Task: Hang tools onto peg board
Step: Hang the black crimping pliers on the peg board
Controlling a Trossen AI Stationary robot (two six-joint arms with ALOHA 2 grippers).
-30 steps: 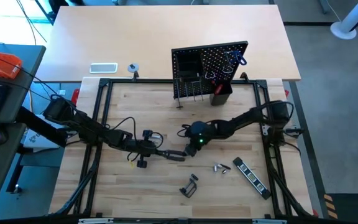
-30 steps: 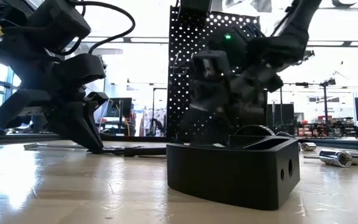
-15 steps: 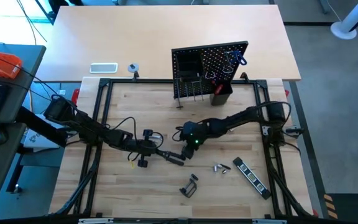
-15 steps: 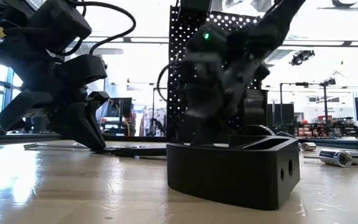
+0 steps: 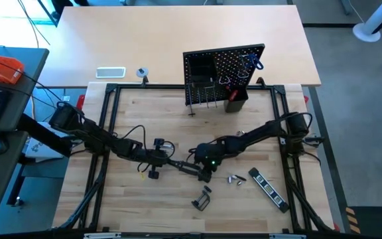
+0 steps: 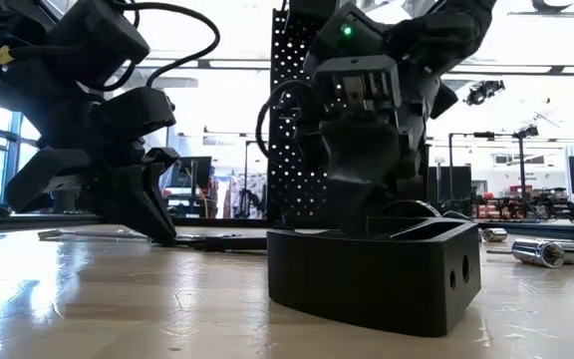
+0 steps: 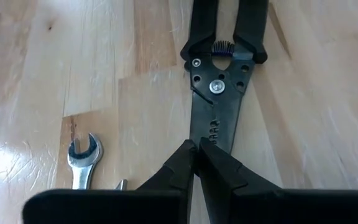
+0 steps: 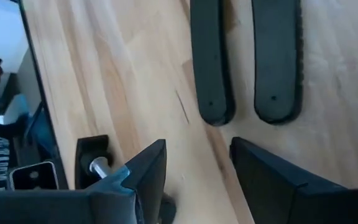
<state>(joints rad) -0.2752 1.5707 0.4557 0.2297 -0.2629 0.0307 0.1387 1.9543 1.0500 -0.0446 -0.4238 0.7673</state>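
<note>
Black pliers (image 5: 186,167) lie flat on the wooden table, nose toward the left arm, the two handles (image 8: 213,74) toward the right arm. My left gripper (image 7: 196,152) is shut at the pliers' nose. My right gripper (image 8: 197,163) hangs open just short of the handle ends, touching nothing; in the high view it (image 5: 205,175) is mid-table. The peg board (image 5: 223,70) stands upright at the far edge with a few tools and a small bin on it. A silver wrench (image 7: 79,155) lies beside the left fingers. My left gripper has its shut fingertips (image 7: 182,163) on the tip of the pliers' nose (image 7: 211,134), slanting down from the table's left and lying along the tool. The fingers cover the very tip. The pliers lie flat on the table (image 7: 303,137).
A black clamp (image 5: 203,198) lies near the front edge, close to my right gripper, and fills the foreground of the low view (image 6: 377,269). Silver sockets (image 5: 236,179) and a striped bar (image 5: 268,186) lie to the right. Black frame rails (image 5: 108,119) border the wooden work area.
My right gripper has swung toward the table's near edge and tipped, coming to the pliers' handle ends; its fingers have stayed open. The pliers have turned a little, their handle ends swinging toward the near edge.
</note>
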